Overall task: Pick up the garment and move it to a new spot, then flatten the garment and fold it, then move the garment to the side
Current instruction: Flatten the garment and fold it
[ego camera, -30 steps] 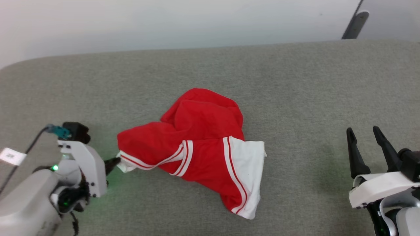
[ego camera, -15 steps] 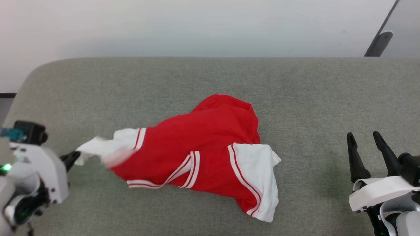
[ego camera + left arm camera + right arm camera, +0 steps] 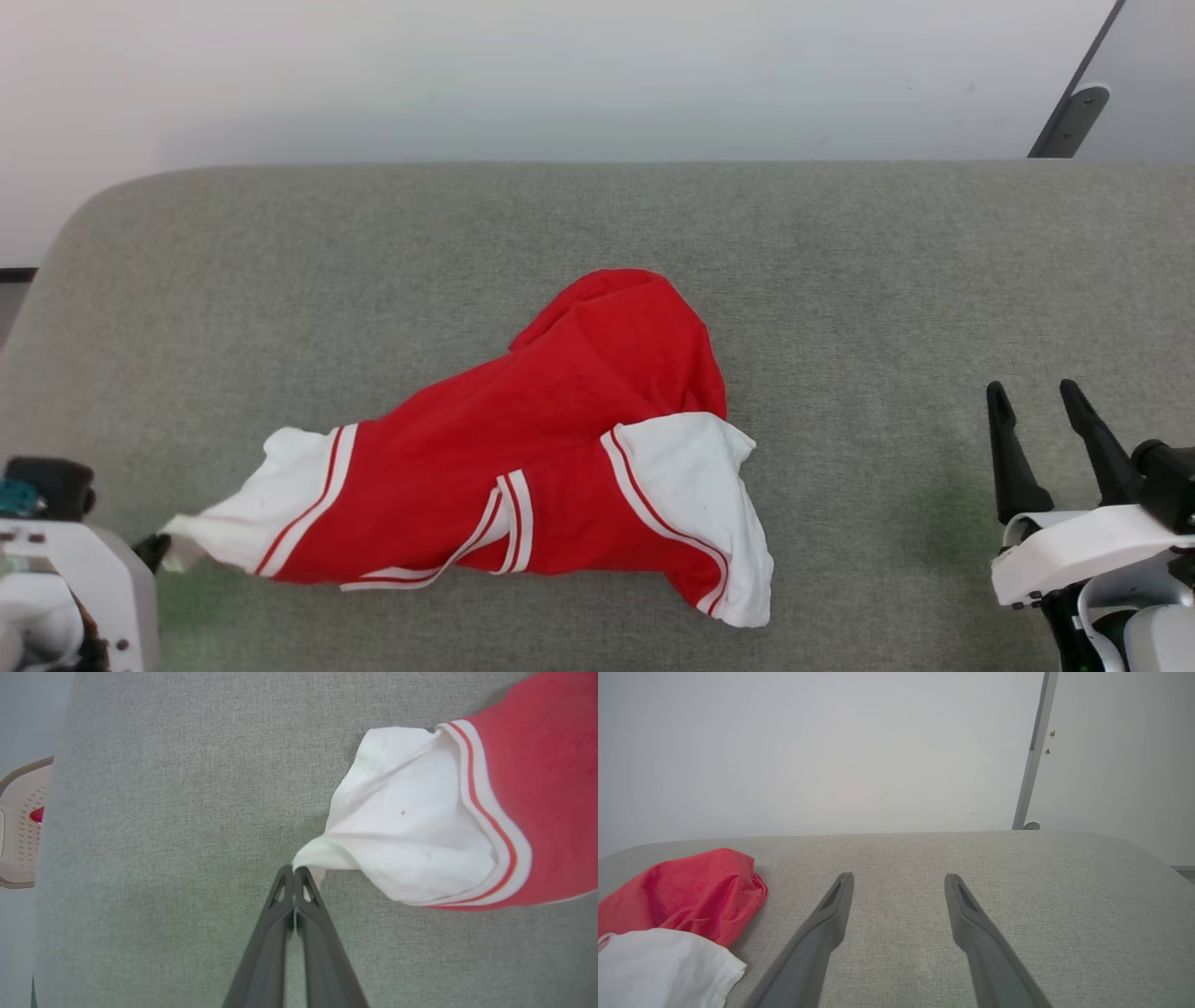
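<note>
My left gripper (image 3: 294, 871) pinches the white sleeve tip of the garment (image 3: 560, 439), which lies crumpled midway across the grey cushion (image 3: 840, 243); my right gripper (image 3: 1032, 392) hovers well to its right, fingers apart.

The garment (image 3: 420, 826) runs off the left wrist view's right edge.

- The garment (image 3: 560, 439) lies on the bench (image 3: 840, 261) at the centre of the frame, reaching toward the lower left.
- The left claw (image 3: 151, 551) sits at the lower left edge, touching the garment's leftmost sleeve end.
- The right claw (image 3: 1033, 388) stands at the lower right, well apart from the garment.
- A wall (image 3: 560, 75) runs behind the bench.
</note>
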You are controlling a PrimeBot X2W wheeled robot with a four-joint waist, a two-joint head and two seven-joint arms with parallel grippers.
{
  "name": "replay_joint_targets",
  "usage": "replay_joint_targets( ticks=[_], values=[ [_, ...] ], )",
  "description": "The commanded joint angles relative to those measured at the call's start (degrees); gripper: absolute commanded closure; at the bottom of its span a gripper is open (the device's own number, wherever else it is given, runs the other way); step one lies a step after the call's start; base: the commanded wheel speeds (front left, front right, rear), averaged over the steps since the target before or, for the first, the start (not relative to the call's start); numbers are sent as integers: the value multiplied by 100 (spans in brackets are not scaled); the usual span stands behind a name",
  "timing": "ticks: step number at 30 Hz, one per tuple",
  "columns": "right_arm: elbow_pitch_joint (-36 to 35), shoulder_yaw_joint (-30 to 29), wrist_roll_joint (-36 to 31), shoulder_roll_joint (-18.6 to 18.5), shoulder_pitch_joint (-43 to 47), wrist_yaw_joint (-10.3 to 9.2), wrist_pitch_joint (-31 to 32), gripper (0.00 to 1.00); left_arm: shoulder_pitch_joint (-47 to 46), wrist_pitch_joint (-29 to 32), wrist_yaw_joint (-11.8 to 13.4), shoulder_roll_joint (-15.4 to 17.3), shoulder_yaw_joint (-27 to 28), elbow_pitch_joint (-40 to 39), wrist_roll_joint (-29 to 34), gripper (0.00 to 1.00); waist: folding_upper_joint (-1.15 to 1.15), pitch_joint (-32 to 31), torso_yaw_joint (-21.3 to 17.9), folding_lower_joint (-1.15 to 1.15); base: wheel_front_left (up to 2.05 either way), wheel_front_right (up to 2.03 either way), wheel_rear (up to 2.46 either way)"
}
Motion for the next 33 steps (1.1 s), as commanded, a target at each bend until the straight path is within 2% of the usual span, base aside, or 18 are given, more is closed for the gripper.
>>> replay_joint_targets(
  ticks=[1, 4, 6, 7, 8, 9, 13, 18, 33],
  values=[
    [33, 40, 26, 30, -9, -8, -24, 0, 62, -47, -13, -111, -54, 152, 56, 100, 0, -3, -26, 0, 0, 0, 0],
    [69, 82, 40, 19, -28, -8, -13, 0, 97, -54, -88, -295, -125, 445, 50, 100, 0, -23, -55, 0, 0, 0, 0],
    [95, 105, 49, 7, -21, -8, -2, 0, 100, -102, -157, -403, -124, 643, 8, 93, 0, -47, -70, 0, 0, 0, 0],
    [105, 118, 53, -1, -12, -8, 3, 0, 105, -133, -189, -449, -118, 740, -18, 66, 0, -63, -78, 0, 0, 0, 0],
    [113, 124, 47, -10, 4, -8, 7, 0, 107, -186, -225, -494, -90, 812, -46, 47, 0, -81, -81, 0, 0, 0, 0],
    [124, 127, 49, -18, 29, -8, 9, 0, 105, -231, -258, -537, -62, 879, -85, 2, 0, -104, -77, 0, 0, 0, 0],
    [136, 131, 53, -48, 129, -8, 26, 0, 104, -338, -367, -576, -15, 1027, -145, 0, 0, -217, -48, 0, 0, 0, 0],
    [119, 163, 84, -86, 260, -8, 78, 0, 158, -526, -362, -547, 71, 970, -191, 0, 0, -400, 43, 0, 0, 0, 0],
    [65, 223, 173, -116, 572, -8, 202, 0, 902, -1823, 151, -395, 390, -85, -176, 0, 0, -798, 336, 0, 0, 0, 0]
  ],
)
